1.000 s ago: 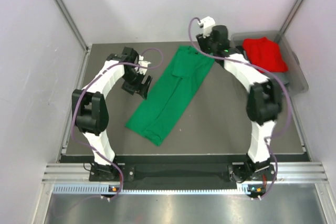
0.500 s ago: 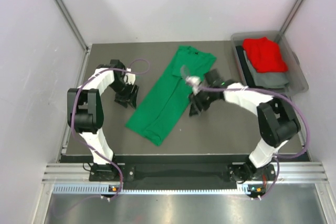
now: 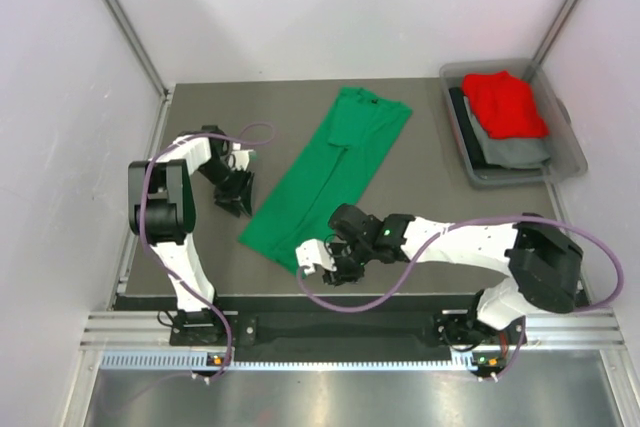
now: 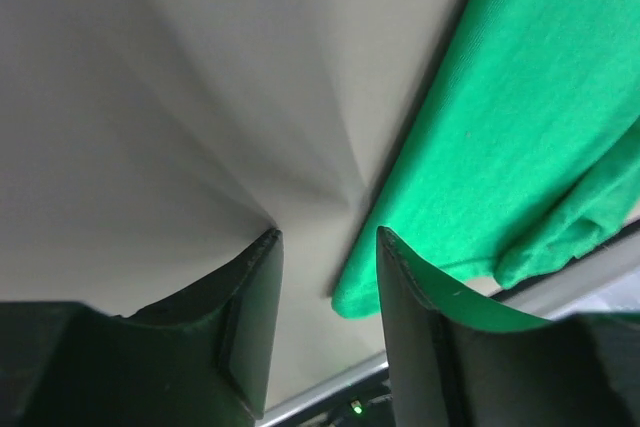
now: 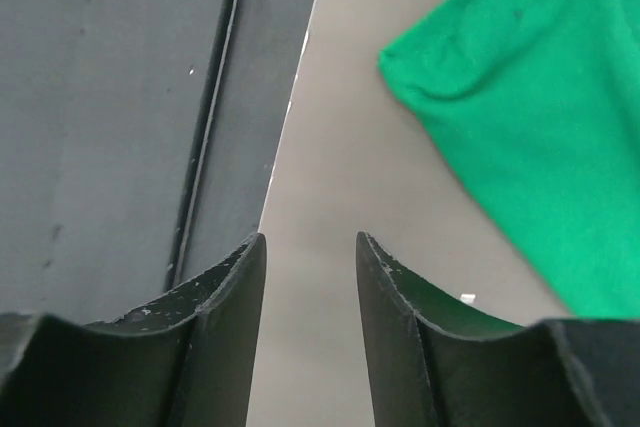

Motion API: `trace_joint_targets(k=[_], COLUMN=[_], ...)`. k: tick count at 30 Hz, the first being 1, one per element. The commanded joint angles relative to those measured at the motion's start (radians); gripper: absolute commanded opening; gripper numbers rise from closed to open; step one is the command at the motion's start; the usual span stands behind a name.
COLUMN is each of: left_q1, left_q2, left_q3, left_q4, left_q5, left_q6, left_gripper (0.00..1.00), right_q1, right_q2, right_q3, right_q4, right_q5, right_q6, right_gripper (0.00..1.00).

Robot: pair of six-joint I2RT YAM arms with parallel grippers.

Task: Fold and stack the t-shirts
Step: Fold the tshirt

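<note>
Both arms reach low to the counter (image 3: 430, 197), one on each side of the green t-shirt (image 3: 325, 182) lying slantwise mid-counter.
Clear plastic bin (image 3: 572, 155) at the far right corner holds the red t-shirt (image 3: 505, 102). Left fingers (image 4: 250, 317), apart, sit off the shirt's left edge; right fingers (image 5: 225, 317), apart, near its front corner.

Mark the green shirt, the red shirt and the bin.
green shirt (image 3: 325, 179), top view, middle of the cloth.
red shirt (image 3: 505, 102), top view, middle of the cloth.
bin (image 3: 566, 137), top view, its right wall.
</note>
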Motion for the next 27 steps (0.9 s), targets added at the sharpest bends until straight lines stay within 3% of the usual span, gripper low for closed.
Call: trace_joint_targets(k=[1,11,27], left_q1=[0.023,0.065,0.065], left_q2=[0.007,0.060,0.034], left_q3=[-0.014,-0.037,-0.028], left_q4=[0.005,-0.013,-0.103], left_q5=[0.057,0.123,0.112], left_q6=[0.024,0.052,0.116], left_gripper=[0.47,0.43,0.49], right_q1=[0.054,0.185,0.195], right_q2=[0.064,0.236,0.324], right_q3=[0.080,0.199,0.175], right_q4=[0.073,0.177,0.232], right_q5=[0.047,0.166,0.249], right_q6=[-0.109,-0.222,-0.257], right_gripper=[0.41,0.39,0.38])
